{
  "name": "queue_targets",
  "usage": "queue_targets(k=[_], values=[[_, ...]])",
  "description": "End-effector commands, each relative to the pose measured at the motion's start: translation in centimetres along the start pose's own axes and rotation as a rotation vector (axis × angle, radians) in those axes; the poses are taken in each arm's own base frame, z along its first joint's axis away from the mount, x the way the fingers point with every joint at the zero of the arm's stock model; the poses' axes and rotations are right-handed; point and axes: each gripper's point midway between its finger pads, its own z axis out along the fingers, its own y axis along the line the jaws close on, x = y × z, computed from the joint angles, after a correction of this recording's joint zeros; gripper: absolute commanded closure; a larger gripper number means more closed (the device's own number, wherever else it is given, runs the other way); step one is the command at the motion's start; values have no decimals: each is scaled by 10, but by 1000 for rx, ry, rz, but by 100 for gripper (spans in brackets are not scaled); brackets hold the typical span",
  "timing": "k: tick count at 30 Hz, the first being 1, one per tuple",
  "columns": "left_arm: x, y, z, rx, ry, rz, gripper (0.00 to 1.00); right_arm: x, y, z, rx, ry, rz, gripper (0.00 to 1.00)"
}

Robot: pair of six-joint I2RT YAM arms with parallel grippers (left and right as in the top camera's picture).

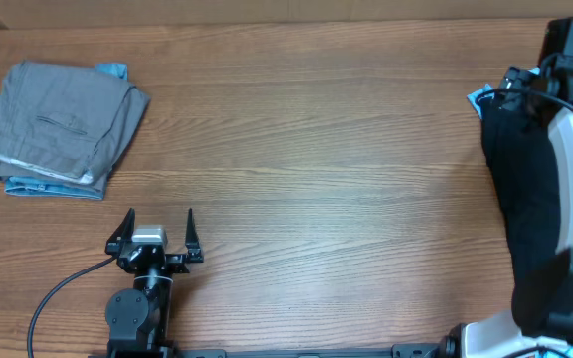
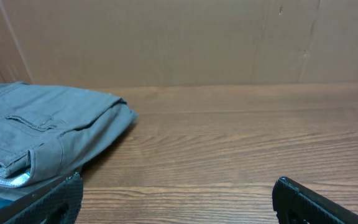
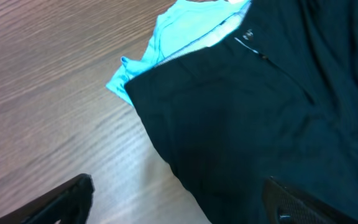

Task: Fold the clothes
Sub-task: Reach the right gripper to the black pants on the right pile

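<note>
Near the front edge of the wooden tabletop (image 1: pixel 316 169), the left tool (image 1: pixel 159 227) is released, its two fingers spread and empty, pointing toward the far side. At the right edge, the right tool (image 3: pixel 179 193) hangs with its fingers wide apart, grasping nothing, over the black garment (image 1: pixel 515 179), a rumpled strip running front to back with the light blue T-shirt (image 3: pixel 179 31) showing from under its far end. At the far left lies the grey folded garment (image 1: pixel 63 119), close to the left tool.
</note>
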Motion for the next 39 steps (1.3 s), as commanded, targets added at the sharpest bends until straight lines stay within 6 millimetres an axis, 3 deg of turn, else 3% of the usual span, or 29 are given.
queue_targets(k=[1, 5, 11, 15, 24, 33, 39], values=[[-1, 2, 0, -12, -9, 15, 0, -8, 7, 24, 15, -11, -35, 13], [-1, 2, 0, -12, -9, 15, 0, -12, 14, 46, 11, -20, -77, 20], [-1, 2, 0, -12, -9, 15, 0, -30, 12, 54, 5, -85, -106, 22], [-1, 2, 0, -12, -9, 15, 0, -15, 27, 84, -59, -25, -237, 24], [-1, 2, 0, -12, -9, 15, 0, 25, 32, 149, -40, 107, -313, 24], [-1, 2, 0, -12, -9, 15, 0, 24, 16, 167, -23, 111, -277, 25], [-1, 2, 0, -12, -9, 15, 0, 26, 30, 166, -155, 111, -305, 26]])
